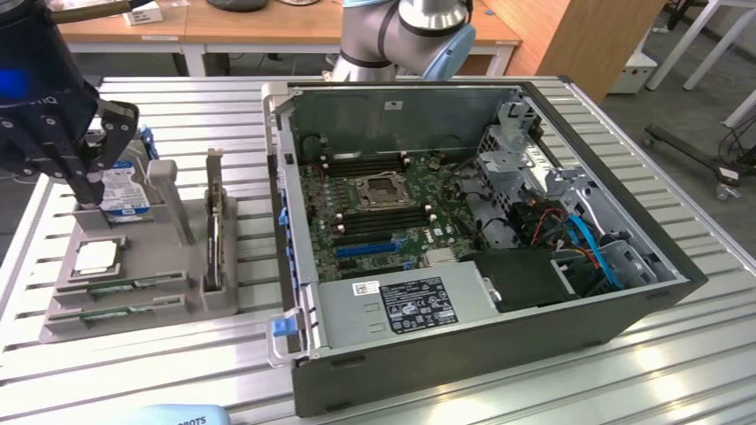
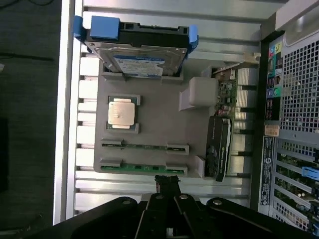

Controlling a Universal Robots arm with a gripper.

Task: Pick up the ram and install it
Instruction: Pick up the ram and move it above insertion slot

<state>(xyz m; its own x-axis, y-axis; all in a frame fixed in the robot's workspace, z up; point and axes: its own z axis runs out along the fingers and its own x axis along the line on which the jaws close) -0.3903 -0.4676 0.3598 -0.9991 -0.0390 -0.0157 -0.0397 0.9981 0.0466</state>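
Fingers point(image 2: 160, 183): clenched together, nothing between them; gripper point(image 2: 167, 179) hangs over the tray's near edge.
Ram point(image 2: 144, 168): stands on edge in the gray tray point(image 2: 149, 124), in the slot closest to the fingertips; not gripped.
2nd stick point(image 2: 144, 147): parallel, just beside the 1st, on the CPU chip point(image 2: 122, 112) side.
Risk 1: shut tips coming down would prob. hit the board's top edge instead of straddling it, and could chip it or push it askew.
Risk 2: narrow gap btw the sticks; a finger landing off-centre may catch the wrong stick or wedge against the end holders.
Risk 3: thin board, little to grip; a tilted pull could bind it in the slot.
Edges: upright card point(image 2: 219, 154) and white block point(image 2: 202, 92) flank one end of the tray; hard drive point(image 2: 137, 55) stands at the far end.
Room: open straight above the sticks; tight sideways.
PC case point(image 1: 473, 354): open-topped, beside the tray on the exterior view's right; its wall must be cleared.
Memory slots point(image 1: 354, 162): near the socket, w/ cables close by; little slack for misalignment, I'd say.
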